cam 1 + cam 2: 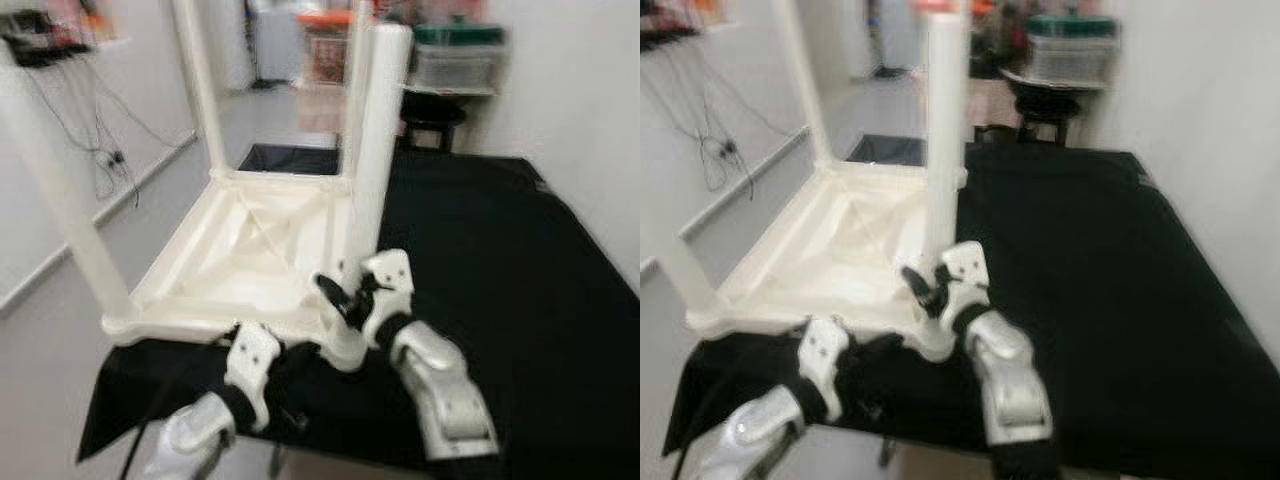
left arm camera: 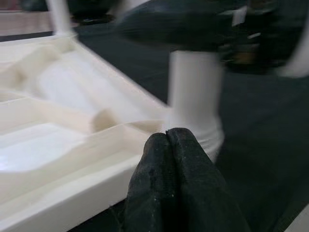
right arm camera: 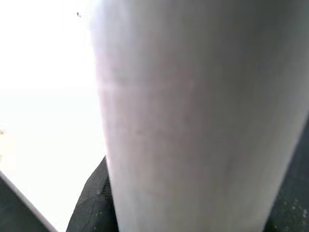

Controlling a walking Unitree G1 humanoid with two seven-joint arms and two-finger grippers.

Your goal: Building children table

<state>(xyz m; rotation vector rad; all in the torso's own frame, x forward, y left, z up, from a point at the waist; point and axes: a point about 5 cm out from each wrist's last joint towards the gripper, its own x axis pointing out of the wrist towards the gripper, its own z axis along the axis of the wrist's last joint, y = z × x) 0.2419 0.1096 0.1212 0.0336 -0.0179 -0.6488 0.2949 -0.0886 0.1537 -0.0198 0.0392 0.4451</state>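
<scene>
Four white legs stand straight up from the children's table (image 1: pixel 240 255), which lies upside down on a black cloth (image 1: pixel 500 300) spread over the work surface in front of you. No brand, label or readable writing can be made out anywhere; the head views are blurred.

Your right gripper (image 1: pixel 345 295) is at the base of the near right leg (image 1: pixel 375 140), where that leg meets the table's corner. The right wrist view looks at the leg from very close, with one black finger (image 3: pixel 91 203) against its side, so the gripper appears to grasp the leg, though the far finger is hidden.

Your left gripper (image 2: pixel 166 140) has its two black fingers pressed together, holding nothing. Their tips sit just beside the table's near rim, close to the same corner socket and leg base.

Behind the table, a dark stool (image 1: pixel 432 115) carries a clear storage box with a green lid (image 1: pixel 458 50). Cables (image 1: pixel 95 130) hang down the left wall.
</scene>
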